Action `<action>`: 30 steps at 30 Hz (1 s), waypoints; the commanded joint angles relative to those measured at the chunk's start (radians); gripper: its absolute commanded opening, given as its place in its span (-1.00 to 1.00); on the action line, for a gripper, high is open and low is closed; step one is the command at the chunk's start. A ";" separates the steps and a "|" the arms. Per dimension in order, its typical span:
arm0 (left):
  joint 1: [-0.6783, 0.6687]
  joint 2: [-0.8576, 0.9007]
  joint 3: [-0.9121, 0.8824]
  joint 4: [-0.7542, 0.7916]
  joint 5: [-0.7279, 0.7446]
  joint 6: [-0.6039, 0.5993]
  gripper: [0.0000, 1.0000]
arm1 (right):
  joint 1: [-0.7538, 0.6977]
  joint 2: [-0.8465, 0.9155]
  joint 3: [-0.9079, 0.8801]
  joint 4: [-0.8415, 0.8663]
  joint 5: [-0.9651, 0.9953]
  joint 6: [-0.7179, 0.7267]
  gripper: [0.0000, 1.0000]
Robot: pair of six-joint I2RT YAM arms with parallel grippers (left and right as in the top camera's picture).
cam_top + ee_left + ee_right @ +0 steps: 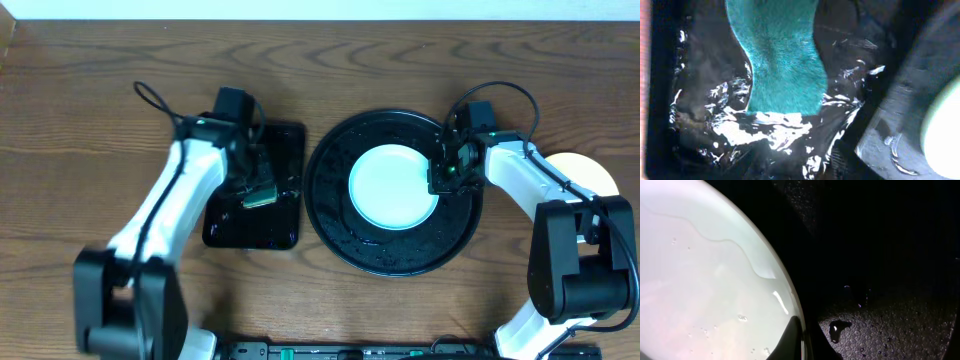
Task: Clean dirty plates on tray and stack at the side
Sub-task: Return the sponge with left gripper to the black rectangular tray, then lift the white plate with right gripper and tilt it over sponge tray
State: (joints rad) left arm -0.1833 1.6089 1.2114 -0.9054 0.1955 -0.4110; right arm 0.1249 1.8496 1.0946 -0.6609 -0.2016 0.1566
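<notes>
A pale mint plate (pixel 393 187) lies in the middle of the round black tray (pixel 335 215), wet and with no streaks that I can see. My right gripper (pixel 443 172) is at the plate's right edge. In the right wrist view its fingers (pixel 800 327) are shut on the plate's (pixel 705 275) rim, one finger on top and one outside. A pale yellow plate (pixel 588 172) lies on the table at the far right, partly hidden by the right arm. No light blue plate shows. My left gripper (pixel 255 185) hangs low over the rectangular tray, fingers (pixel 800 162) apart and empty.
A small black rectangular tray (pixel 285 140) holds water and a teal sponge (pixel 782 60), which lies just ahead of the left fingers. The round tray's floor (pixel 890 310) is wet with droplets. The round tray's rim also shows in the left wrist view (pixel 890 130).
</notes>
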 commanded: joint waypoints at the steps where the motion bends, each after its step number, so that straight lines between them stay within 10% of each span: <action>1: 0.014 -0.145 0.026 -0.015 0.027 0.032 0.14 | 0.009 0.010 0.003 -0.008 -0.028 -0.001 -0.98; 9: 0.018 -0.361 0.025 -0.057 0.021 0.052 0.58 | 0.067 -0.151 0.084 -0.077 0.018 -0.017 -0.98; 30: 0.018 -0.412 0.025 -0.058 0.021 0.052 0.61 | 0.579 -0.184 0.171 0.339 0.342 -0.027 -0.97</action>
State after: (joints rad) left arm -0.1711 1.1988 1.2156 -0.9615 0.2115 -0.3683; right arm 0.6308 1.6222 1.2507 -0.3840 -0.0372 0.1520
